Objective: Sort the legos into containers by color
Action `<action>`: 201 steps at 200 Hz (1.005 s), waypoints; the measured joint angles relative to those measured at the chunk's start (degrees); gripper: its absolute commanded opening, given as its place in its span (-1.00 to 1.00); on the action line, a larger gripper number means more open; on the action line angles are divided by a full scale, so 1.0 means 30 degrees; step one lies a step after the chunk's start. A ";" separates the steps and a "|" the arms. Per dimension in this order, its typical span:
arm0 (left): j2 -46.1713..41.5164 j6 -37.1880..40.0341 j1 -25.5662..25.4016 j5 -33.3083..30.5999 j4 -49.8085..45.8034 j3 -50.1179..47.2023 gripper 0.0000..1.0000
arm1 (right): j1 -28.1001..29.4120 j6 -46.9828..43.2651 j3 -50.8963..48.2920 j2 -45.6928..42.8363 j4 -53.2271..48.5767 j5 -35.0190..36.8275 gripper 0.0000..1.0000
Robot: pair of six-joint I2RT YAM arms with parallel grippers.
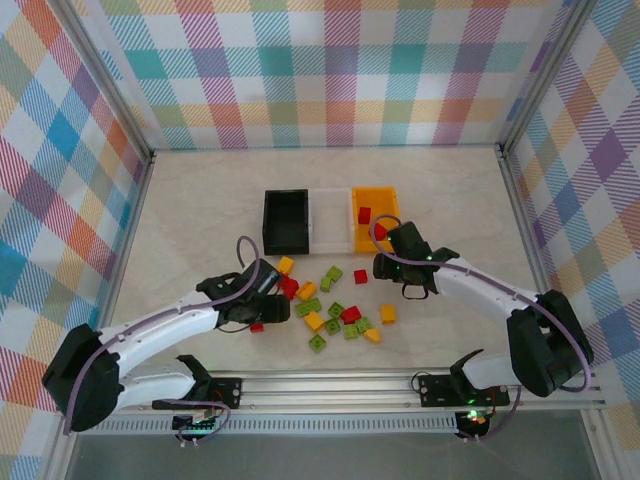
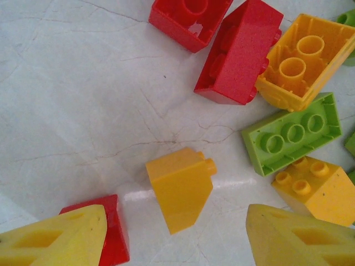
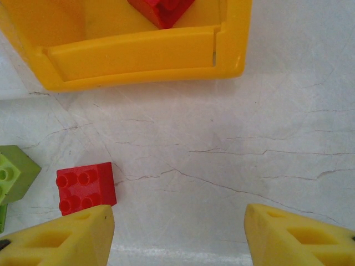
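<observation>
1. While its jaws stand apart, left end effector (image 2: 176, 221) grips nothing; yellow-orange lego (image 2: 180, 185) lies btw its fingers, untouched.
2. Right end effector (image 3: 180, 216): jaws apart, empty; red lego (image 3: 86, 187) beside one finger, orange-yellow container (image 3: 138, 55) just ahead.

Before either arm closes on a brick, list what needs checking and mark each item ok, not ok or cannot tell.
1. Left pincer open, nothing held: ok.
2. Yellow-orange sloped brick lined up between its fingers: ok.
3. Room around that brick: not ok, a red neighbour brick sits right against one finger.
4. Right pincer open, nothing held: ok.
5. Loose red brick centred ahead of it: not ok, it lies off to one side.
6. Black bin checked for contents: cannot tell, its inside is too dark.
</observation>
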 measured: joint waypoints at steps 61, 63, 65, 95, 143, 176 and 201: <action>0.2506 0.0423 -0.0007 -0.0015 0.0962 0.0379 0.15 | 0.0000 0.0000 0.0000 0.0000 -0.0051 0.0219 0.28; 0.2572 0.0423 -0.0007 -0.0029 0.0984 0.0379 0.14 | 0.0000 0.0000 0.0000 0.0000 -0.0051 0.0219 0.28; 0.2623 0.0430 -0.0007 -0.0022 0.1005 0.0379 0.14 | 0.0000 0.0000 0.0000 0.0000 -0.0051 0.0219 0.28; 0.2849 0.0583 -0.0007 -0.0226 0.1202 0.0335 -0.06 | 0.0000 0.0000 0.0000 0.0000 -0.0044 0.0233 0.28; 0.3198 0.0831 -0.0007 -0.0270 0.1290 0.0306 -0.02 | 0.0000 0.0000 0.0000 0.0000 -0.0044 0.0299 0.28; 0.3606 0.0860 -0.0022 -0.0328 0.1355 0.0197 -0.01 | 0.0000 0.0000 0.0000 0.0000 -0.0044 0.0350 0.28; 0.3789 0.0947 -0.0058 -0.0357 0.1647 0.0197 -0.19 | 0.0000 0.0000 0.0000 0.0000 -0.0044 0.0357 0.28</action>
